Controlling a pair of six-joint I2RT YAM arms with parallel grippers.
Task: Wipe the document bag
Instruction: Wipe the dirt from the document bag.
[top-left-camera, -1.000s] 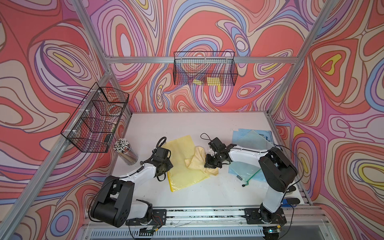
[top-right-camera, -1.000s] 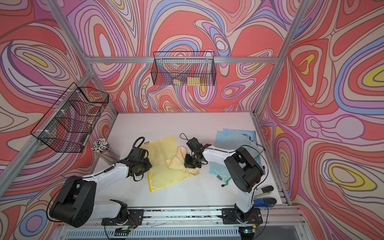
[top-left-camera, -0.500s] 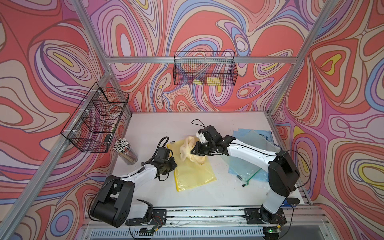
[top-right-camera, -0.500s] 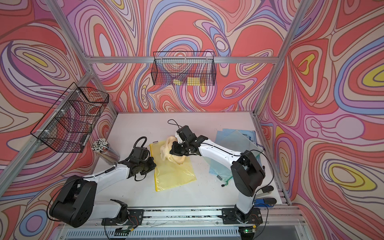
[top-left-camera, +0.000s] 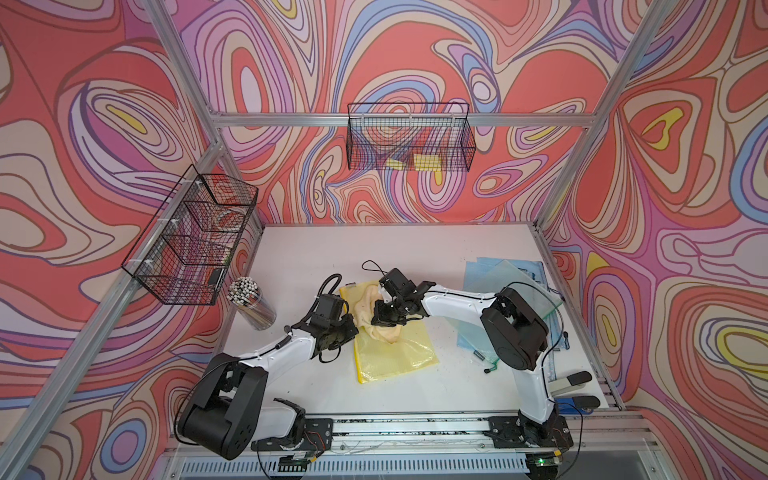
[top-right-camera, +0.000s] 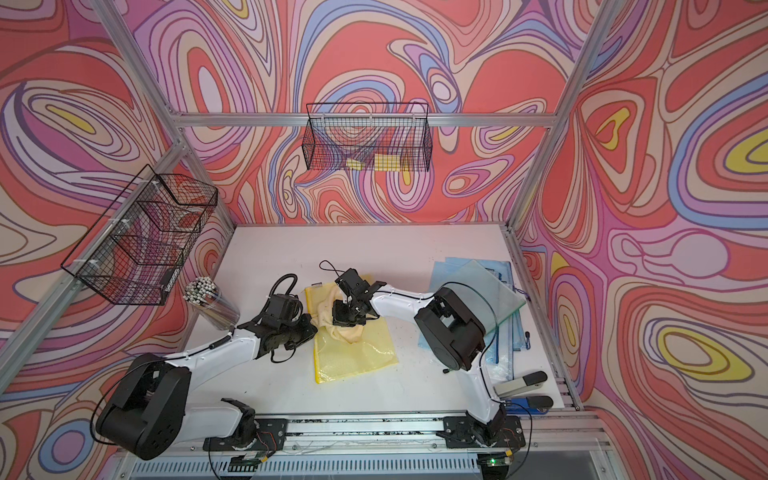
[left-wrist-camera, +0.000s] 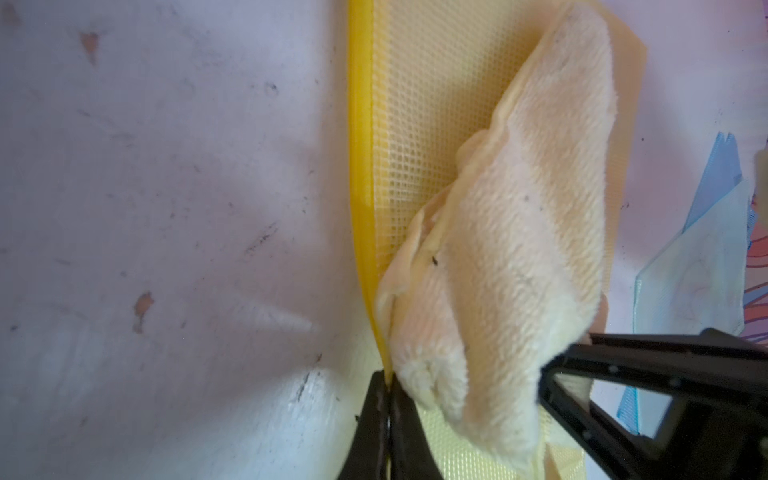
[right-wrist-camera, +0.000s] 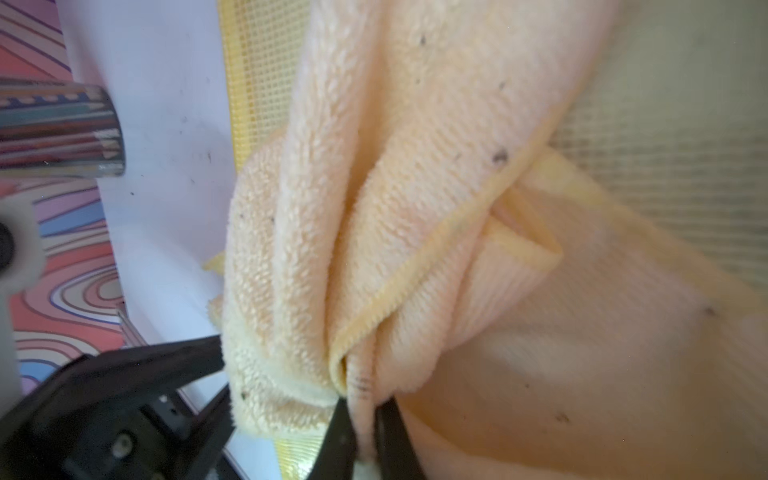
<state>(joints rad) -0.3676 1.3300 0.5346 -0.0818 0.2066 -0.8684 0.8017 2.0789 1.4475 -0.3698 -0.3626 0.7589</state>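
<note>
The yellow mesh document bag (top-left-camera: 399, 357) (top-right-camera: 353, 353) lies flat on the white table, mid-front. My left gripper (top-left-camera: 351, 328) (left-wrist-camera: 387, 390) is shut on the bag's solid yellow left edge (left-wrist-camera: 359, 166). A pale yellow terry cloth (top-left-camera: 365, 316) (top-right-camera: 328, 316) (left-wrist-camera: 519, 249) lies bunched on the bag's far left part, close to that gripper. My right gripper (top-left-camera: 384, 318) (right-wrist-camera: 365, 432) sits over the cloth (right-wrist-camera: 415, 166). Its narrow jaws pinch a thin fold of the cloth. The bag's mesh (right-wrist-camera: 257, 62) shows beside the cloth.
Blue document bags and a clear sheet (top-left-camera: 511, 282) (left-wrist-camera: 706, 249) lie at the table's right side. A cup of pens (top-left-camera: 251, 303) (right-wrist-camera: 58, 129) stands at the left. Wire baskets hang on the left wall (top-left-camera: 191, 237) and back wall (top-left-camera: 409, 141).
My right gripper dragged the cloth from the bag's right side across to its left part, beside the left gripper. The bag swung slightly on the table. The left gripper kept its hold.
</note>
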